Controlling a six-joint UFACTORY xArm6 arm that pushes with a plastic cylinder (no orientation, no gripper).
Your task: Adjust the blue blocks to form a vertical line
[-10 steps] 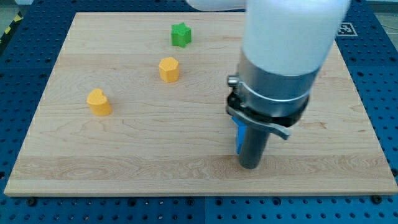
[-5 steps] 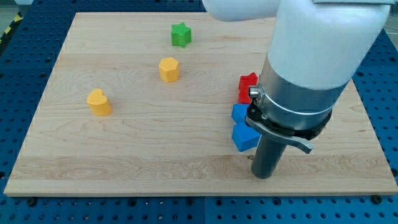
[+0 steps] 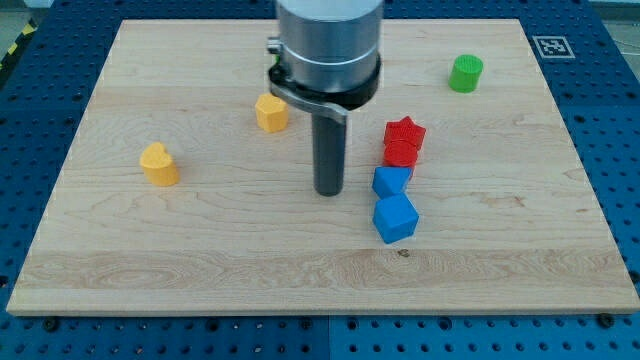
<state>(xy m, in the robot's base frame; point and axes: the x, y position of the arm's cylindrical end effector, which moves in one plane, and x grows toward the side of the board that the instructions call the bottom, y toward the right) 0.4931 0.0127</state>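
Note:
Two blue blocks lie right of the board's middle. The upper blue block [image 3: 390, 182] sits just above the lower blue cube [image 3: 396, 218], almost touching it. My tip [image 3: 328, 191] rests on the board just left of the upper blue block, a small gap apart. Two red blocks stand right above the blue ones: a red star-like block [image 3: 405, 131] and a red block [image 3: 401, 153] below it, which touches the upper blue block. The four blocks make a rough column.
A yellow block [image 3: 271, 112] sits left of the rod, another yellow block [image 3: 159, 164] at the board's left. A green cylinder [image 3: 465, 73] stands at the upper right. The arm hides the top middle of the wooden board [image 3: 200, 260].
The arm has swung from the lower right of the blue blocks to their left and up the view. It now hides the green star block and uncovers the green cylinder.

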